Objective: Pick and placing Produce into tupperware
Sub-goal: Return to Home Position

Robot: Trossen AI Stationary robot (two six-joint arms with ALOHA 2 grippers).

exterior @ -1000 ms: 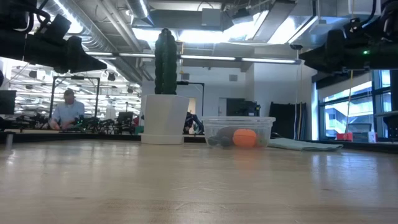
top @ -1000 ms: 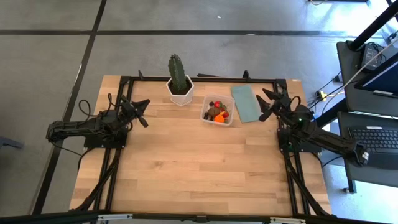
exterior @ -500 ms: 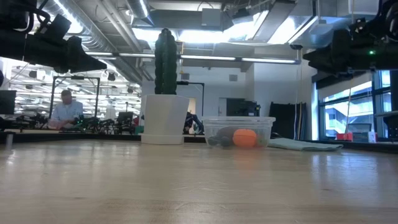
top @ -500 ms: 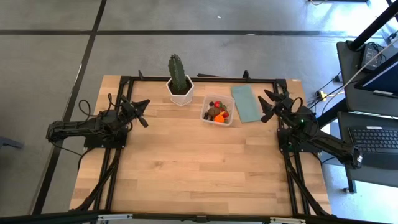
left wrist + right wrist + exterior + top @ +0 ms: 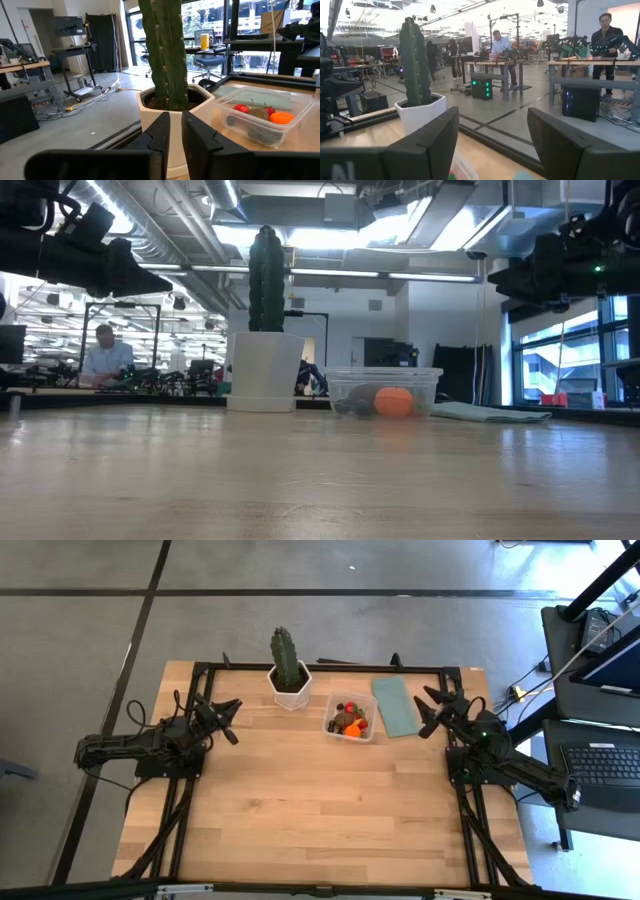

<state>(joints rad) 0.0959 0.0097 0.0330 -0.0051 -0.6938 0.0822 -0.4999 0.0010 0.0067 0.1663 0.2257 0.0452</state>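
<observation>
The clear square tupperware rests on its base on the table's far half, between the two arms. The produce lies inside it: an orange ball, red strawberries, a brown oval and dark berries. My left gripper hovers shut at the left side, well clear of the tupperware and pointing at the cactus. In its wrist view my left gripper shows only a narrow slit between the fingers. My right gripper hovers open at the right side, just beyond the cloth, and holds nothing.
A tall green cactus in a white hexagonal pot stands near the far edge, left of the tupperware. A flat blue-grey cloth lies right of the tupperware. The near half of the wooden table is bare. People are at benches in the room behind.
My right gripper has drawn back a little toward the table's right edge, still open. The tupperware, produce and left arm have stayed where they were.
</observation>
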